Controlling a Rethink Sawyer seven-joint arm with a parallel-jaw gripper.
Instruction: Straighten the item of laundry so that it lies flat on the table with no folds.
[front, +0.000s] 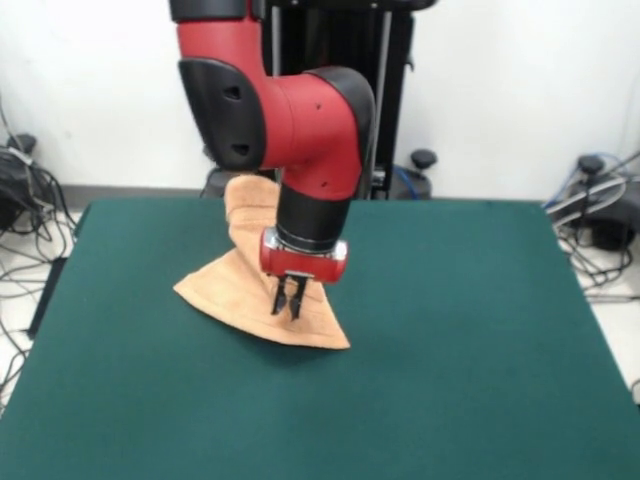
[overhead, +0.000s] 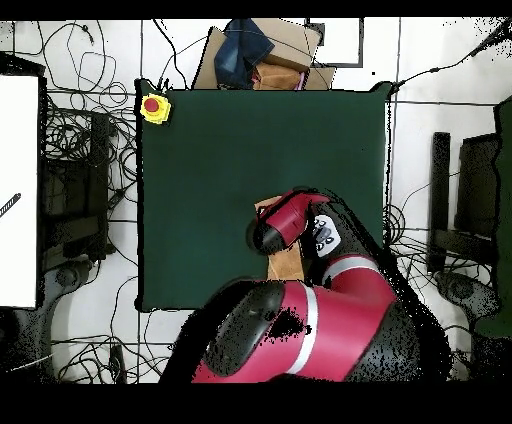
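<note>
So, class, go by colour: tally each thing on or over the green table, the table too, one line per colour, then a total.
Orange-tan: 1, the towel
Dark green: 1, the table
Yellow with a red button: 1, the box at a table corner
Red and black: 1, the arm with its gripper
Total: 4
</note>
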